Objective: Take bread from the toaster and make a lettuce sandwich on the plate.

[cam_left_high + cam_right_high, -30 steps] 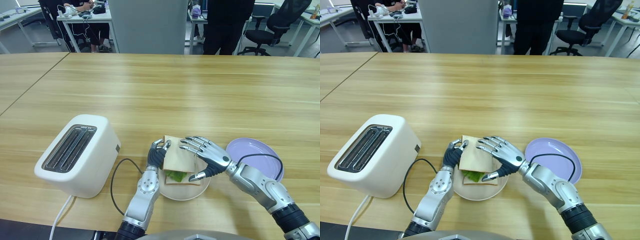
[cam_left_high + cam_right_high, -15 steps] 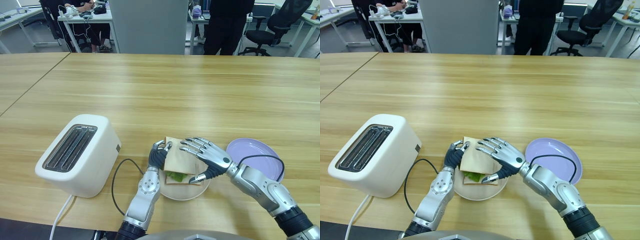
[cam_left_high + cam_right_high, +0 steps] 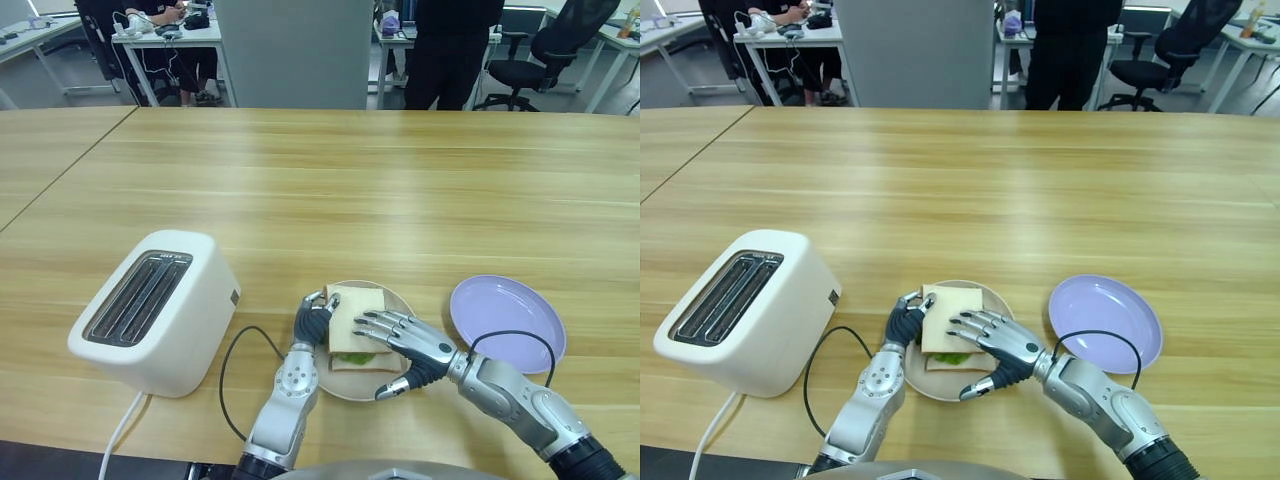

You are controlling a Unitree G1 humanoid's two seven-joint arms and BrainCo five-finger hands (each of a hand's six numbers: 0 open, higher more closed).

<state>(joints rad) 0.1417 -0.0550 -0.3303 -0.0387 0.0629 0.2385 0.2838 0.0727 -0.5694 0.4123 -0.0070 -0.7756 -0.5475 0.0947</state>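
Your right hand lies spread on the top slice, left hand curled at its edge: press lightly, lift straight up

Lettuce sandwich flat on plate — toaster alongside

1. We find the toaster at the left of the surface.
2. Right of it stands the plate, with the sandwich on it.
3. The other plate lies right of that, near it.
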